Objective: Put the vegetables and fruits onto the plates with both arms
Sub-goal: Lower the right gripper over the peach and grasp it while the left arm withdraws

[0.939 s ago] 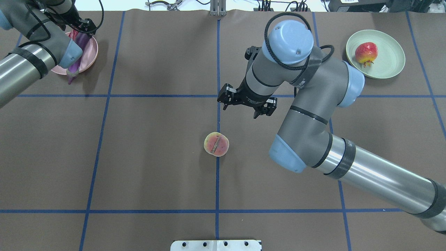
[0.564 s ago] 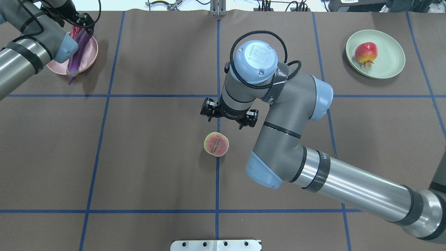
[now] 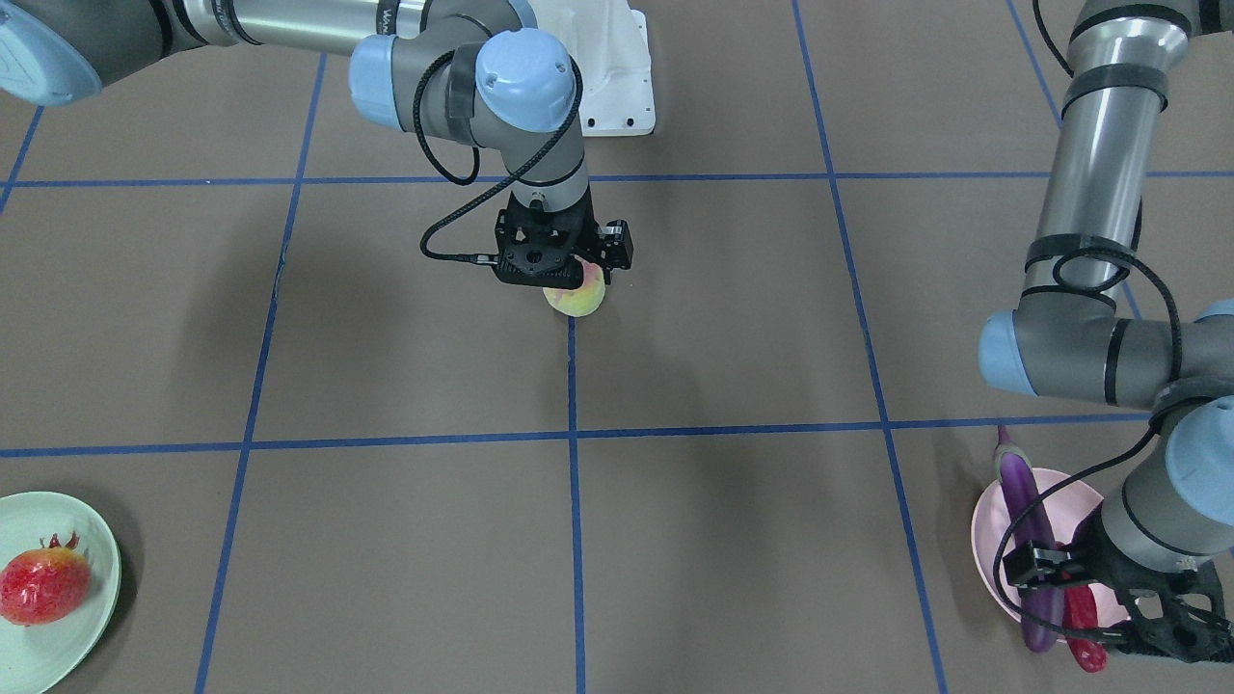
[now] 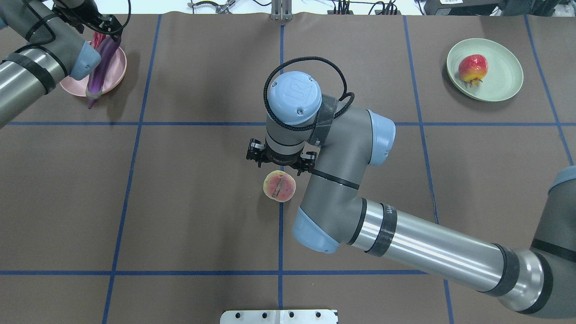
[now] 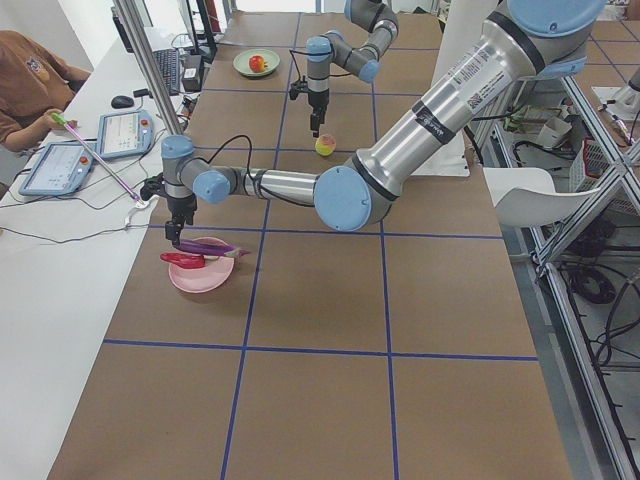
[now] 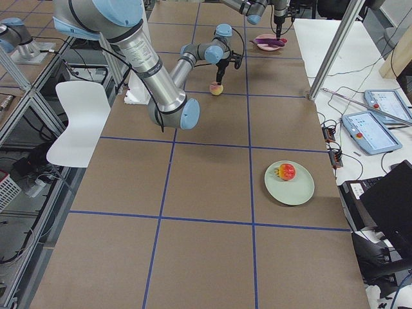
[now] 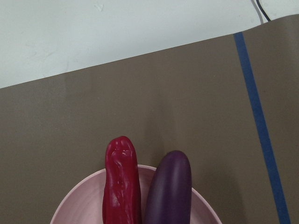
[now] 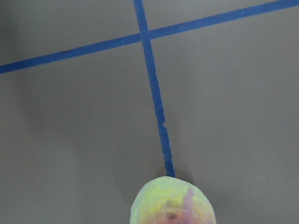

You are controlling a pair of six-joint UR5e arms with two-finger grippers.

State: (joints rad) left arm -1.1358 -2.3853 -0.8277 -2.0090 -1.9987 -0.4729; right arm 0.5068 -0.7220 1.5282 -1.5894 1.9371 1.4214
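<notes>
The peach (image 4: 279, 186) lies on the centre blue line and shows at the bottom of the right wrist view (image 8: 172, 204). My right gripper (image 4: 281, 163) hangs open just above its far side, not touching it (image 3: 576, 295). The pomegranate lies on the mint green plate (image 4: 506, 74) at the far right. The purple eggplant (image 4: 100, 67) and the red chili (image 7: 121, 182) lie side by side on the pink plate (image 4: 119, 67) at the far left; the eggplant's cap end overhangs the near rim. My left gripper (image 4: 106, 32) hovers open over them.
Blue tape lines divide the brown table into squares. The white base block (image 4: 279, 316) sits at the near edge. The table's far edge runs just beyond the pink plate (image 7: 79, 200). An operator (image 5: 30, 80) sits with tablets at a side desk.
My right arm has swung left and toward the robot, bringing the gripper from right of the centre line to just above the peach. My left arm drew back slightly; the eggplant stayed put.
</notes>
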